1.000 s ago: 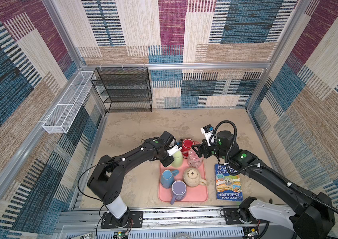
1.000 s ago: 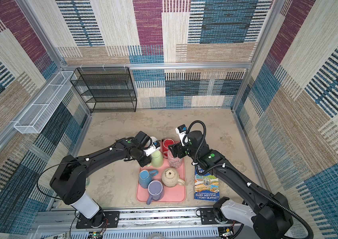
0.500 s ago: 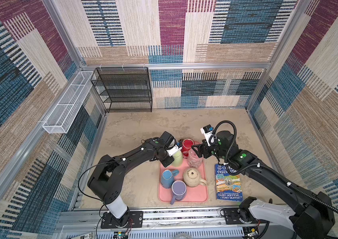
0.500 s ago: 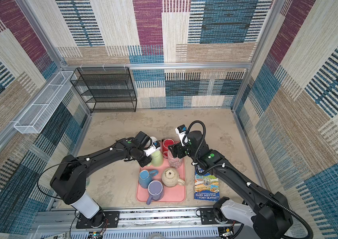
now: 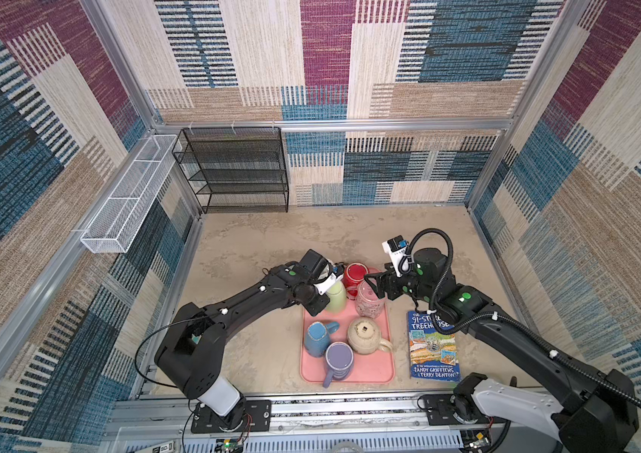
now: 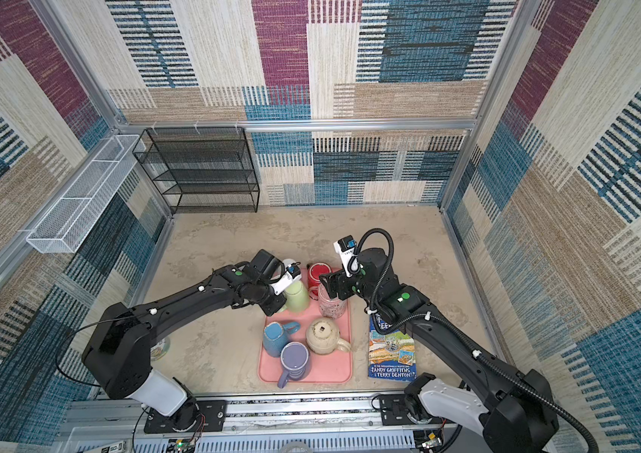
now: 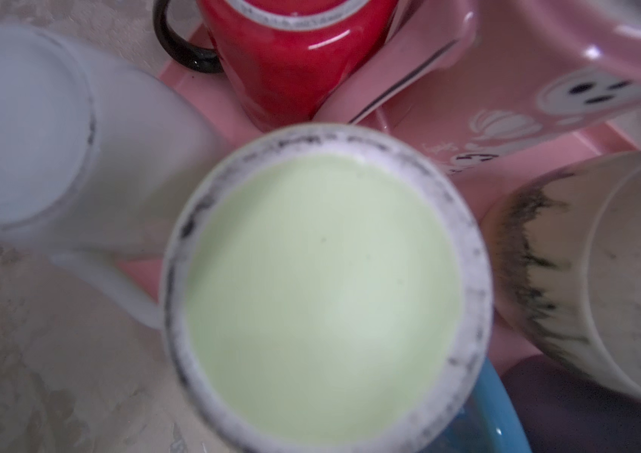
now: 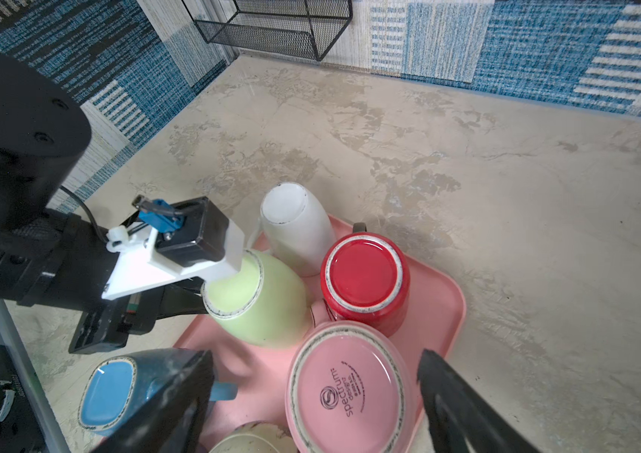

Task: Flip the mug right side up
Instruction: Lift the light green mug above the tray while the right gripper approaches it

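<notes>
Left fingers [image 8: 183, 302] are seen close together against the side of the green mug [image 8: 263, 310], just below its base rim. Their tips are hidden behind the mug, so it cannot be told whether anything is clamped between them. Right fingers [image 8: 456, 404] are held wide apart, one on each side of the pink mug [image 8: 350, 392]. A clear gap is shown on one side and only a sliver on the other.

The green mug is upside down, with its base turned up and its mouth facing down toward the pink tray [image 8: 442, 310]. In the left wrist view this mug [image 7: 322, 282] is met base-on and fills the middle. In a top view it [image 5: 335, 298] is placed at the tray's far left corner. The pink mug is stood upside down on the tray with its printed base facing up, just beside the green one.

Beyond them a red mug [image 8: 364, 274] is set upside down on the tray, and a white mug [image 8: 291, 231] is seen base-up at the tray's far edge. Nearer the robot, a blue mug [image 5: 316, 337], a beige mug [image 5: 366, 333] and a purple mug [image 5: 338, 359] are crowded together on the tray. A book [image 5: 432, 345] is laid flat on the desk [image 5: 311, 235] just right of the tray, partly under the right arm.
</notes>
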Controlling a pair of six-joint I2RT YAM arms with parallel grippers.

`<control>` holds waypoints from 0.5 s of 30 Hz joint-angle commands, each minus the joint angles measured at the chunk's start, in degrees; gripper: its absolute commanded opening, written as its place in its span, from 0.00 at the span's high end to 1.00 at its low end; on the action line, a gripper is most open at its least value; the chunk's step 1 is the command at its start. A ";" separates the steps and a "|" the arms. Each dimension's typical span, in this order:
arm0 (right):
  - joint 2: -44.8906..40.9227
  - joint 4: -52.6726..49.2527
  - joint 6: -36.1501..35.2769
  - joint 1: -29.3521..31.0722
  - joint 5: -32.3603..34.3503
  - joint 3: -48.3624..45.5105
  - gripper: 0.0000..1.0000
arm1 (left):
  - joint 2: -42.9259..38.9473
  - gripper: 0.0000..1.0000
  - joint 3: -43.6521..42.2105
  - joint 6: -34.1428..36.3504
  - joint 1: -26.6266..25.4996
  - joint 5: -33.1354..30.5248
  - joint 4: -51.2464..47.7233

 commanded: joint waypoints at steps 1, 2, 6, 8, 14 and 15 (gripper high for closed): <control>-1.24 2.37 0.65 0.04 -2.18 -0.55 0.16 | -1.91 1.00 1.16 -2.98 -0.06 2.35 1.71; -1.65 2.63 0.75 0.11 -2.88 -0.88 0.16 | -2.50 1.00 1.27 -3.42 0.01 2.70 1.72; -3.48 2.45 1.28 0.12 -4.77 -1.37 0.16 | -5.08 1.00 1.69 -5.06 0.03 3.85 1.70; -5.02 2.26 1.33 0.06 -5.21 -1.76 0.16 | -6.54 1.00 1.71 -5.71 0.10 4.24 1.66; -9.75 2.85 2.65 0.08 -7.62 -3.95 0.14 | -11.78 1.00 1.23 -7.85 0.76 6.20 3.02; -10.46 3.18 3.01 0.11 -8.56 -4.51 0.14 | -12.69 1.00 1.28 -8.45 1.05 6.80 3.28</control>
